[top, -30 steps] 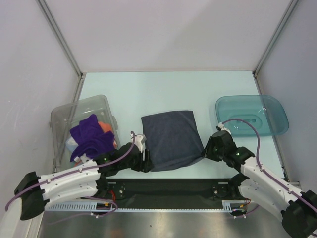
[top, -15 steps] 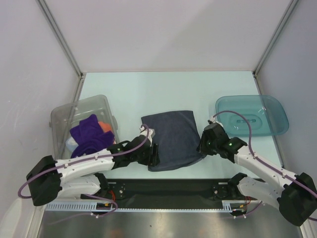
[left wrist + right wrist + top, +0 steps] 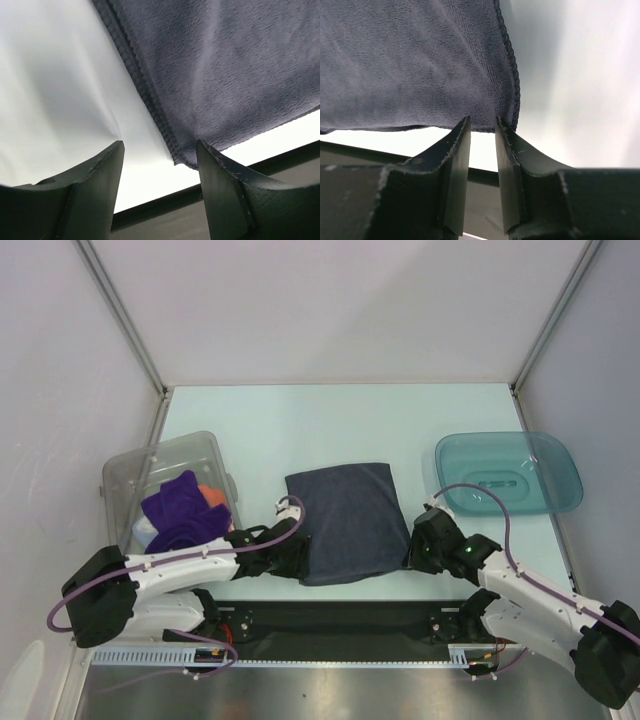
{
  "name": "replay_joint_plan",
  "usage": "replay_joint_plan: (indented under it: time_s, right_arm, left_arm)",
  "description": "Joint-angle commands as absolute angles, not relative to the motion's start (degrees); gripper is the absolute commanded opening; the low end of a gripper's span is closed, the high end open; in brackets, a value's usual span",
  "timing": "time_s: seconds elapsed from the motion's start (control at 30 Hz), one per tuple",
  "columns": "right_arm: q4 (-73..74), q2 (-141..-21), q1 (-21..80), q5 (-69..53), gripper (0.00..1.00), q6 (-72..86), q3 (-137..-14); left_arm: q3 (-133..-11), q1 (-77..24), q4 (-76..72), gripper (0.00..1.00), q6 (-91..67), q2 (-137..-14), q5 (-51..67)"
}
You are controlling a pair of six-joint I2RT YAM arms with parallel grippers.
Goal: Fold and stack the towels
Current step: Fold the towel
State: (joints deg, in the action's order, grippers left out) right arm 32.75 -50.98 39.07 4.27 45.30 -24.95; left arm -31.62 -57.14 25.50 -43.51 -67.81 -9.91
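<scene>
A dark navy-grey towel [image 3: 345, 520] lies flat on the table between my two arms. My left gripper [image 3: 300, 558] is open at its near left corner; in the left wrist view the towel [image 3: 225, 65] has its corner just inside the right finger of the gripper [image 3: 160, 150]. My right gripper [image 3: 413, 555] is at the near right corner, with its jaws narrowly apart. In the right wrist view the towel's [image 3: 410, 60] near edge lies at the tips of the gripper [image 3: 482, 122]. A purple towel [image 3: 180, 515], an orange one [image 3: 212, 495] and a light blue one [image 3: 145, 530] lie in the bin.
A clear plastic bin [image 3: 125, 475] stands at the left and holds the other towels. A teal translucent tray [image 3: 560, 490] sits at the right. The table's dark front rail [image 3: 340, 615] runs on the near side of both grippers. Grey walls close in the back and sides.
Both grippers were over the towel's near corners half a second ago, and have since come down a little. The towel has not visibly moved.
</scene>
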Motion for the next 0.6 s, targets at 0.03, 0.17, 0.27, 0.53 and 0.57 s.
replay_joint_plan:
  time_s: [0.03,0.17,0.27,0.53,0.57]
  right_arm:
    - [31.47,-50.36,39.64,4.22,0.32,47.55,-24.70]
    - [32.43,-51.76,39.64,5.88,0.31,45.97,-28.90]
    - [33.84,-52.73,39.64,7.64,0.31,44.74,-31.19]
    - [28.48,-56.87,39.99,5.80,0.31,44.99,-26.47]
    - [28.48,-56.34,40.16,5.54,0.31,45.61,-25.50]
  left_arm:
    - [-32.70,-57.39,26.02,0.65,-44.74,-64.52,-9.76]
    - [-30.77,-57.39,20.58,0.66,-44.38,-62.75,-5.02]
    - [-29.62,-57.39,18.46,0.66,-45.00,-64.24,-4.22]
    - [-28.74,-57.39,19.07,0.29,-46.76,-72.41,-5.89]
    - [-28.91,-57.39,19.86,0.19,-47.37,-72.94,-7.02]
